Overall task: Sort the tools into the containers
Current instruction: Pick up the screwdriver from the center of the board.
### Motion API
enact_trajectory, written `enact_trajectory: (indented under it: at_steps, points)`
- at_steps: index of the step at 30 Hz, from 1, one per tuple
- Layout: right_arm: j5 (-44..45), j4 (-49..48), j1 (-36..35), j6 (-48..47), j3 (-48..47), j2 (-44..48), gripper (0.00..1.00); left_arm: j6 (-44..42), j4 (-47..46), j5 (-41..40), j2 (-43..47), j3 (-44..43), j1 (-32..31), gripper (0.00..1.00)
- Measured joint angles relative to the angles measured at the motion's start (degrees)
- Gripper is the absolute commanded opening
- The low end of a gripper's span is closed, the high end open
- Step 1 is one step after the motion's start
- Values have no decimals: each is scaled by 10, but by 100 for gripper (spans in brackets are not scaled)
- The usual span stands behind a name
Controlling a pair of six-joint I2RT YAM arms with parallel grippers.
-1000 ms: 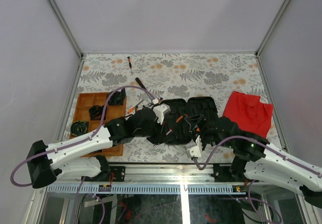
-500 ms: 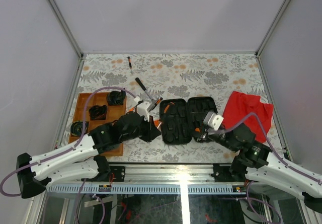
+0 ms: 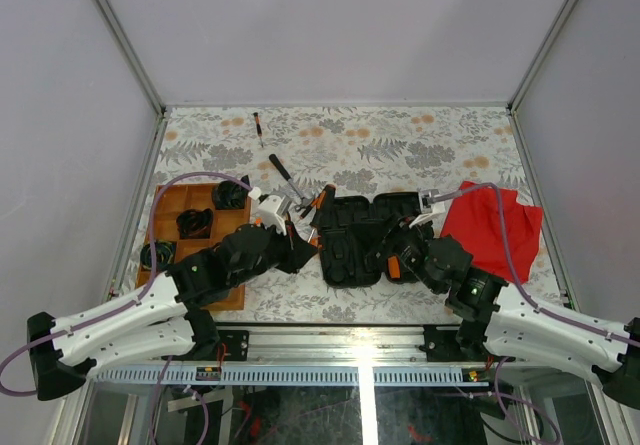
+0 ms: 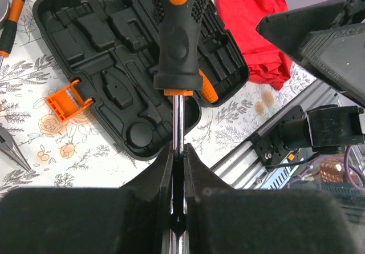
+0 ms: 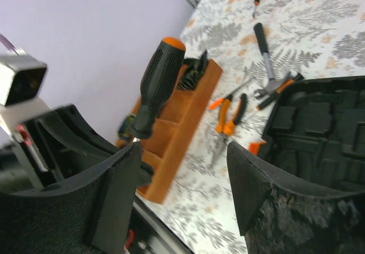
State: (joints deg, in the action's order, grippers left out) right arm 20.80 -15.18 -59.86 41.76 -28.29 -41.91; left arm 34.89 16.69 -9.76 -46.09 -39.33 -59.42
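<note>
Counter [image 3: 400, 140], floral print, mid-sort. Black moulded-plastic clamshell case [image 3: 355, 230] lies open at centre, ribbed recesses up, orange latch on its near-left edge. Orange-brown wooden compartment tray [image 3: 172, 201] sits left of it.

Left gripper [image 4: 178, 157] is clamped on the steel shaft of a large black-and-orange screwdriver [image 4: 178, 43]. The tool is held in the air between tray and case, handle tilted upward. Right gripper [image 5: 183, 151] hovers over the case's left half, jaws apart, nothing between them.

Step in hand, likely: passing this screwdriver to the right gripper. Next move calls for closing the right gripper on the handle before the left one releases.

Screwdriver: fat black dimpled handle, orange inlay and collar, bright round shaft; tip hidden.
</note>
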Motion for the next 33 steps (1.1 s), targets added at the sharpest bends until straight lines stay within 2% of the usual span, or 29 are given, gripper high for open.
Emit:
enact_trajectory:
  at_steps: [7, 10, 22, 28, 33]
  points:
    - [12, -134, 0, 103, 37, -51, 72, 10, -28, -5, -3, 12, 0, 0]
    - [10, -156, 0, 121, 31, -82, 75, 14, -42, 2, -9, 14, 0, 0]
    - [24, -226, 0, 170, 19, -147, 74, 29, -85, 38, -11, 31, 0, 0]
    - [28, -265, 0, 174, 16, -177, 63, 30, -94, 59, -11, 41, 0, 0]
    - [36, -275, 0, 174, 5, -201, 44, 33, -98, 66, -5, 45, 0, 0]
